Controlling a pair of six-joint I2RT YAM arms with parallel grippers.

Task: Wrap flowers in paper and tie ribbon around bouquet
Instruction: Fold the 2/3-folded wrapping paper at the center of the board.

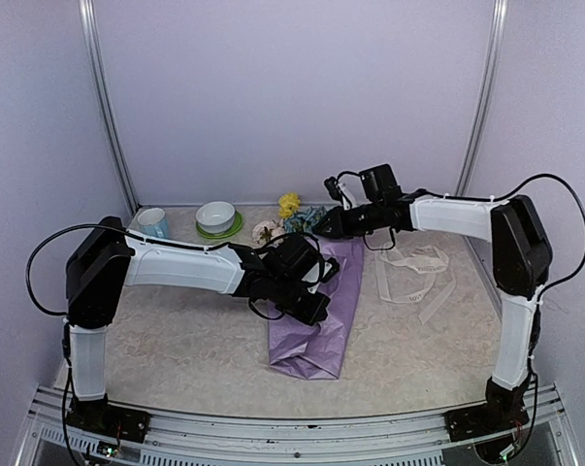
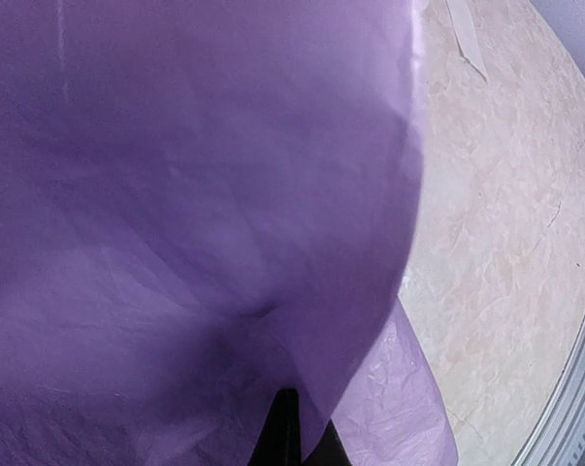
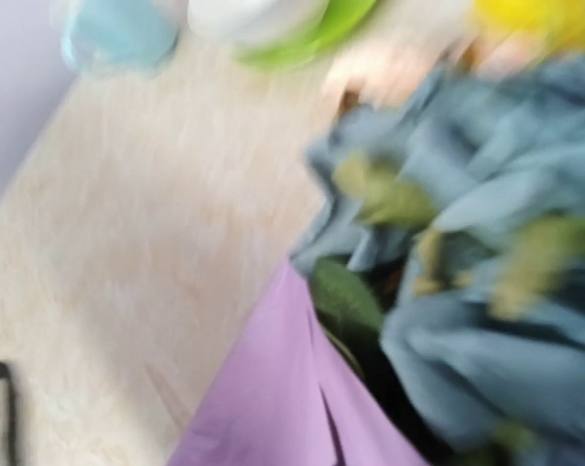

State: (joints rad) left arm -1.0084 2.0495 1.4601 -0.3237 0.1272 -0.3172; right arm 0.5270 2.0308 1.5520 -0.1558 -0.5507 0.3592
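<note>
The lilac paper (image 1: 316, 335) lies folded into a long strip down the middle of the table. The flowers (image 1: 297, 216) poke out at its far end, with yellow, pink and blue heads. My left gripper (image 1: 314, 309) is shut on the paper's middle. In the left wrist view the paper (image 2: 195, 194) drapes over the dark fingertips (image 2: 290, 427). My right gripper (image 1: 329, 225) sits at the paper's far end beside the flower heads. Its wrist view is blurred: it shows blue flowers (image 3: 486, 291) and the paper (image 3: 273, 408), not the fingers. The cream ribbon (image 1: 415, 272) lies loose to the right.
A white bowl on a green saucer (image 1: 217, 219) and a pale blue cup (image 1: 153, 221) stand at the back left, close to the flowers. Booth walls close in the back and both sides. A metal rail (image 1: 302, 427) runs along the near edge.
</note>
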